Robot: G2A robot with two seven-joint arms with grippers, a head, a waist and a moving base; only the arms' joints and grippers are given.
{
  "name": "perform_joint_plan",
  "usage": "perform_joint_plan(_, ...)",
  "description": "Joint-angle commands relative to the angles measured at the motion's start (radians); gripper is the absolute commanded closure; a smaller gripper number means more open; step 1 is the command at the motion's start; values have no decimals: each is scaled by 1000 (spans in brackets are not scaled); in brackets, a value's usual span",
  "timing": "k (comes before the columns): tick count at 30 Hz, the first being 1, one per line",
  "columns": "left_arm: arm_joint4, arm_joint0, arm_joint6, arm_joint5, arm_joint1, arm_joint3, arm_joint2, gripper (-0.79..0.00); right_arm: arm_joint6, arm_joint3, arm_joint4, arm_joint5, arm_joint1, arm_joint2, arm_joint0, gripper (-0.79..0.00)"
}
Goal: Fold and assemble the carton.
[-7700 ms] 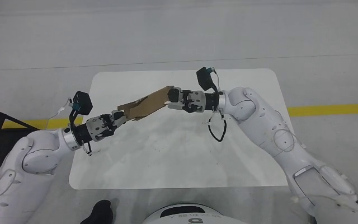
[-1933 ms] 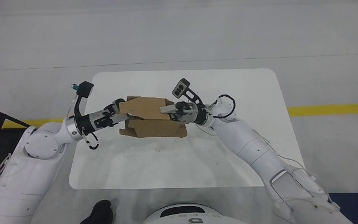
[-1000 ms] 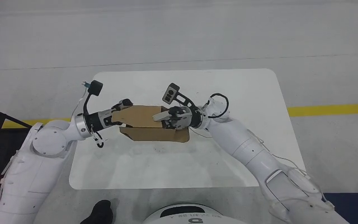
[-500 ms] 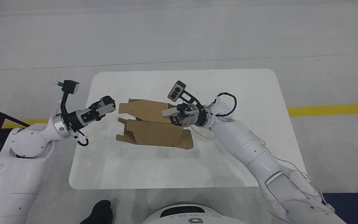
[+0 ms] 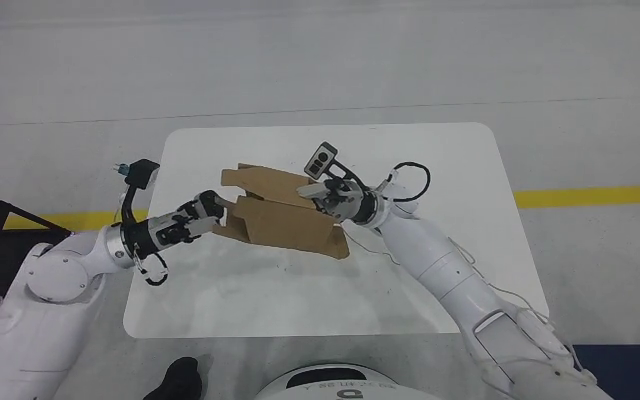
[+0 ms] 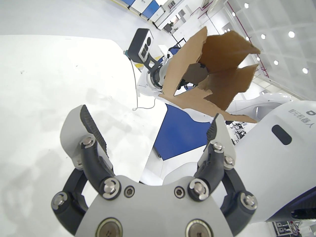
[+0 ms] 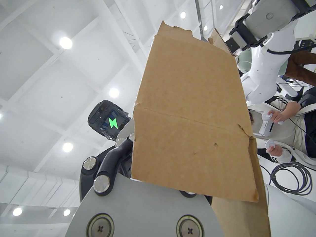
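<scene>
Now carton (image 5: 290, 222) is gripped by right gripper (image 5: 326, 197); left gripper (image 5: 210, 208), jaws spread, is set just beside its near end, on its long axis.

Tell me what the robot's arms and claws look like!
The left arm and right arm have smooth, rounded white shells with dark wrists. A small black camera box sits on a bracket by each wrist, and thin black cables loop nearby. The left gripper has two pale grey fingers with ribbed black pads, black links and shiny screws.
</scene>
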Motion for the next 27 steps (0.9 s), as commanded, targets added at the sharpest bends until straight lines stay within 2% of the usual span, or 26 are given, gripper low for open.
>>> perform_joint_plan(1,24,-13,14,25,-2,-11,15,-785,-2,5,1,7,-2,1,2,0)
perform_joint_plan(15,12,-137,-20,167,-13,15,113,-785,8,13,-20,35,-17,-3,7,0)
perform_joint_plan(27,34,-194,-52,195,-23,43,184,-785,15,20,-26,42,-29,-1,6,0)
